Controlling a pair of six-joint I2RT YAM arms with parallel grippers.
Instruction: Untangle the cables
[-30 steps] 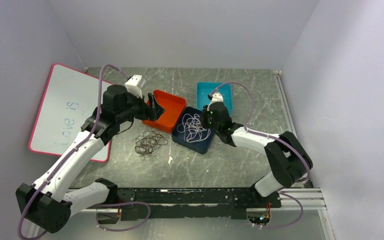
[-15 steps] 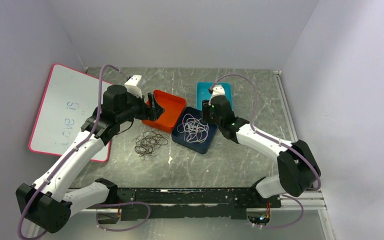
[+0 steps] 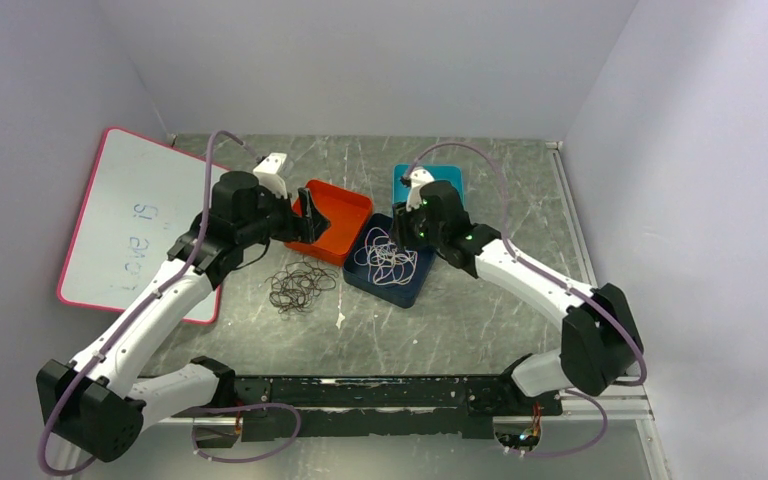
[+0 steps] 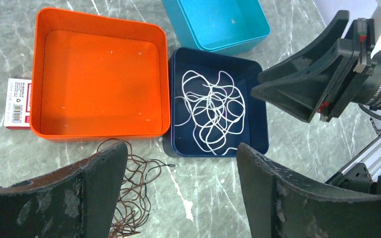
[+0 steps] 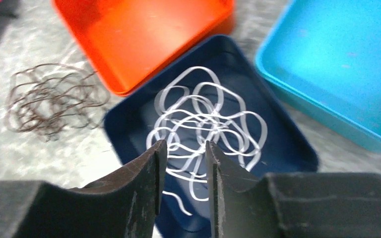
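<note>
**Top external view**
- Table [image 3: 480, 320]: grey, marbled; three trays grouped near its middle.
- Orange tray [image 3: 345, 212]: left of the group, nothing in it.
- Teal tray [image 3: 452, 188]: far right of the group, partly hidden by the right arm.
- Navy tray [image 3: 407, 292]: nearest of the three, just beside the other two.
- White cable [image 3: 388, 262]: one loose tangle, lying wholly inside the navy tray.
- Dark cables [image 3: 298, 288]: a separate loose heap on the bare table, in front of the orange tray and left of the navy one, apart from the white cable.
- Whiteboard [image 3: 130, 225]: pink-edged, flat at the far left.
- Left gripper [image 3: 312, 222]: at the orange tray's left edge; its spread is not legible here.
- Right gripper [image 3: 400, 237]: over the far side of the navy tray, pointing down at the white tangle.

**Left wrist view**
- Left fingers [image 4: 96, 178]: set wide apart with nothing between them, high above the dark heap and the navy tray.
- Barcode card [image 4: 17, 102]: flat on the table, against the orange tray's outer wall.

**Right wrist view**
- Right fingers [image 5: 141, 183]: a narrow gap between them, partly parted, clamping nothing. The white loops show through the gap, lying in the tray below.
</note>
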